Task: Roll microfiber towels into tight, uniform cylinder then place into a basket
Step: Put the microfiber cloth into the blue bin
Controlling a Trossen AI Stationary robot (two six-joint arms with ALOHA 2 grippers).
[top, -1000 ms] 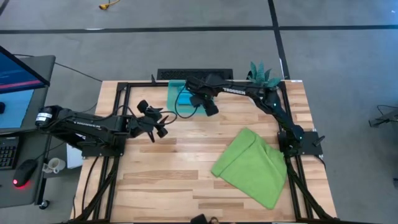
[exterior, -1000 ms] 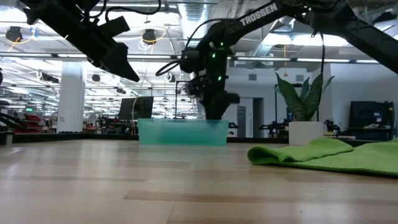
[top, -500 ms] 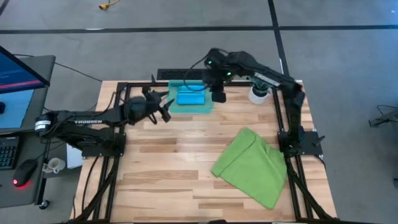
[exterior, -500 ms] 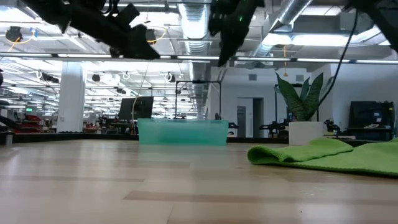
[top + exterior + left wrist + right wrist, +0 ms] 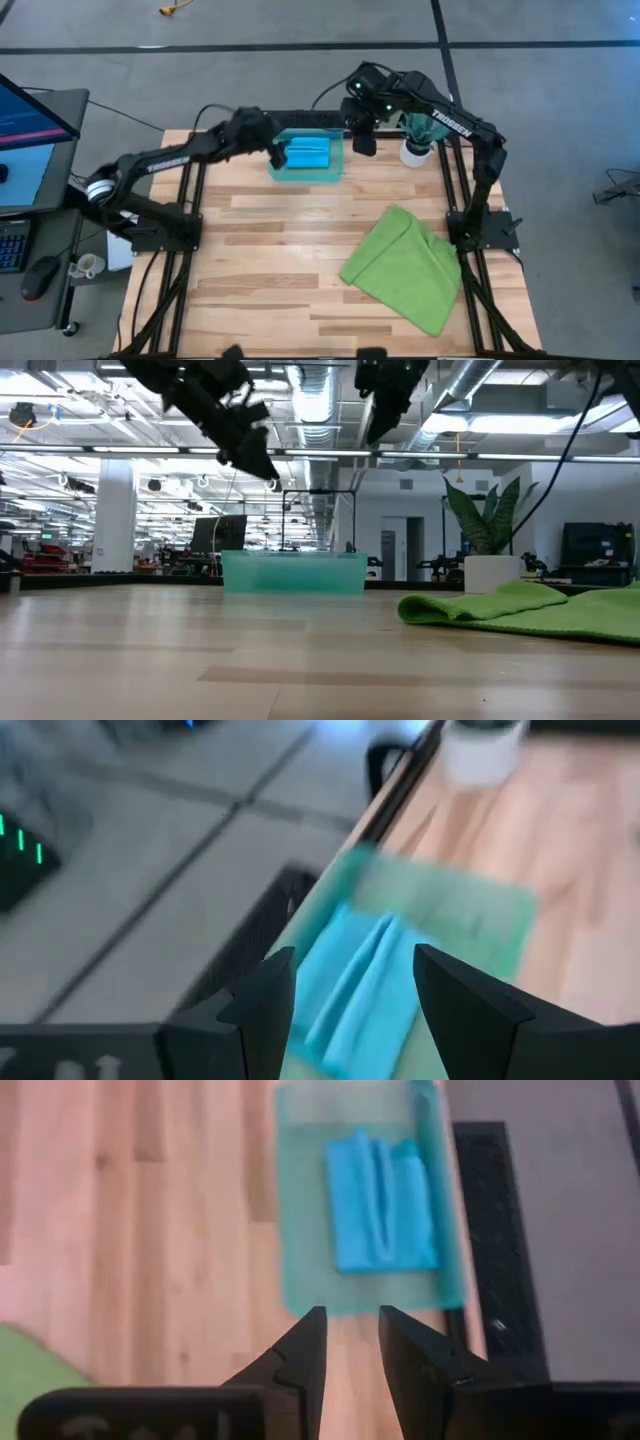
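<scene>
On wooden table (image 5: 260, 260), green towel (image 5: 405, 268)

Left hand (image 5: 350, 990) at frame bottom, fingers (image 5: 262, 1003) spread apart, empty. Beyond gap: sky-blue towel (image 5: 358, 988), folded, lying in teal basket (image 5: 500, 915), centre. White pot (image 5: 482, 748) upper right on wooden desk (image 5: 580, 840). Grey floor (image 5: 150, 830) at left.

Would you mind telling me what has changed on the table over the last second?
The right gripper, which was low over the basket, has let go of the blue towel and risen up and off to the basket's right side, empty. The left gripper has swung from mid-table over to the basket's left edge, jaws open. The blue towel now lies in the basket. The green towel and the plant pot stayed put.
</scene>
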